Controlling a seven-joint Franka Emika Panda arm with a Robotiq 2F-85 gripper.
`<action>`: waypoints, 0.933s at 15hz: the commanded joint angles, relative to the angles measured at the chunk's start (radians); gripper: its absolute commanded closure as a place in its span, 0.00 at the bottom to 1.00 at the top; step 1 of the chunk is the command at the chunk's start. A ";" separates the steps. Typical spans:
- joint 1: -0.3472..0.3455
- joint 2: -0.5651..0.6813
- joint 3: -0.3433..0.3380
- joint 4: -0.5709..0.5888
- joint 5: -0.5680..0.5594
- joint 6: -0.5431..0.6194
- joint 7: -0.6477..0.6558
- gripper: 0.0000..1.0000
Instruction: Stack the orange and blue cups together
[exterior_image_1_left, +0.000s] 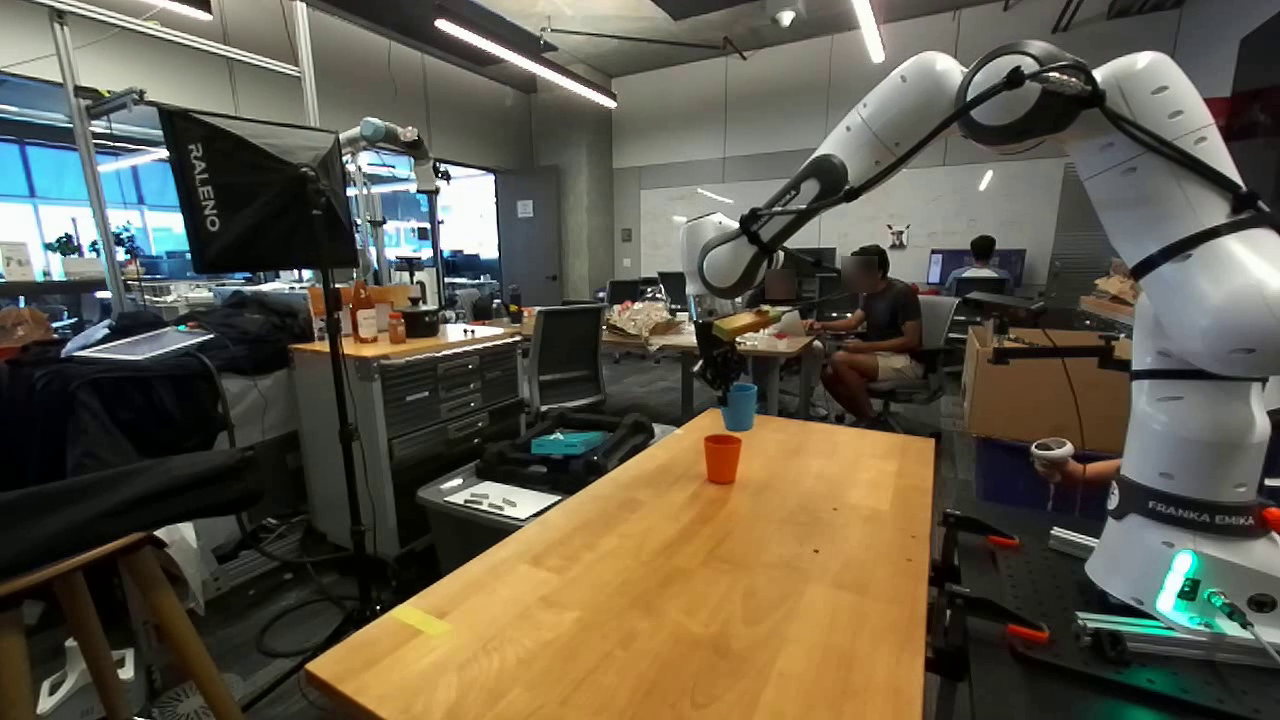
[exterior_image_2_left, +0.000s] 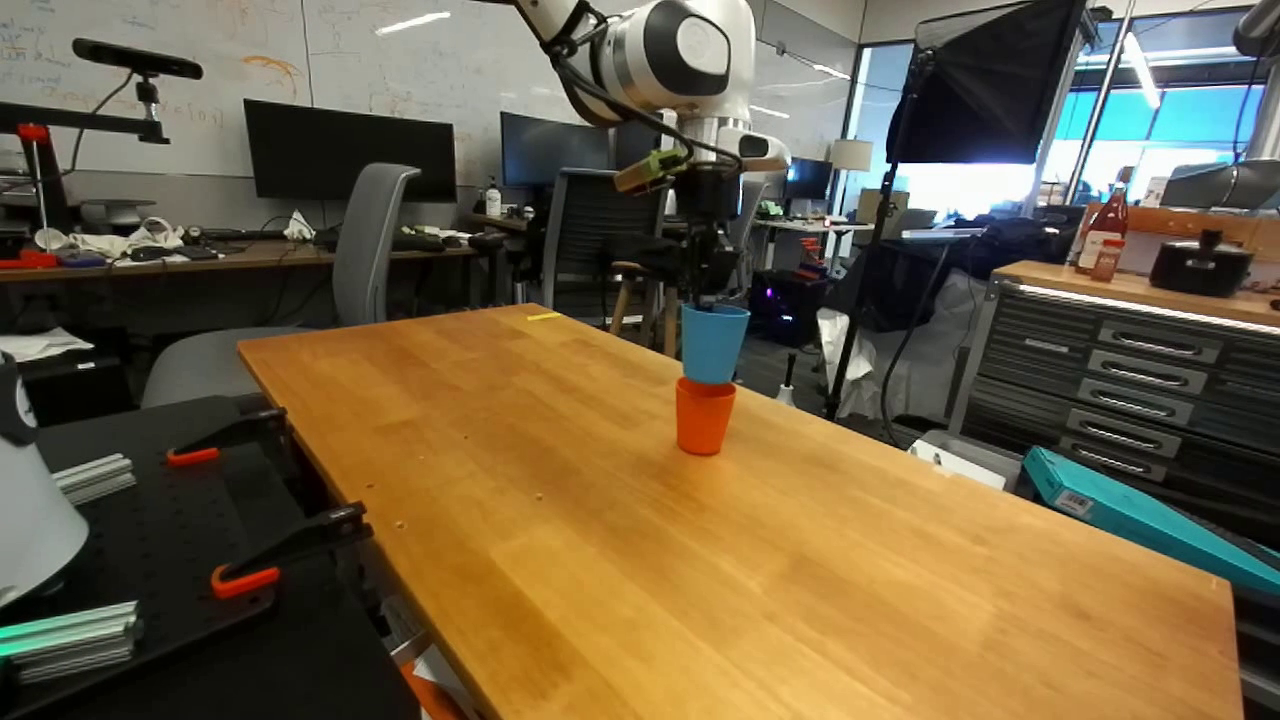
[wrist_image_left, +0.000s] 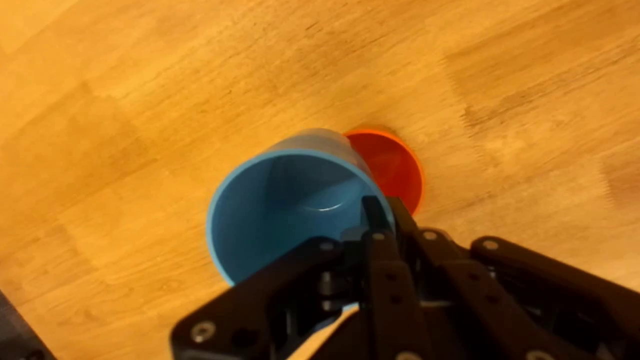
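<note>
Orange below, blue above: the orange cup (exterior_image_2_left: 704, 418) stands upright on the table (exterior_image_2_left: 560, 560), and the blue cup (exterior_image_2_left: 714, 345) hangs in the air near it. The gripper (wrist_image_left: 386, 206) pinches the blue cup's wall, one finger inside the rim and one outside. In the wrist view the blue cup covers only part of the orange mouth, so the two seem not yet lined up. To stack them well, hold the blue base above the orange rim, shift toward the pinched side until the cups are centred, then lower slowly and straight. Judge the alignment from both exterior views. The outside finger may catch the orange rim as the cups nest, so letting go slightly early looks safer than pressing.
</note>
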 joint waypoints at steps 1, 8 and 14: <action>-0.013 0.024 0.012 0.011 0.022 0.073 0.004 0.99; -0.007 0.041 0.026 0.023 0.064 0.115 0.011 0.70; -0.009 0.036 0.027 0.057 0.105 0.070 0.033 0.31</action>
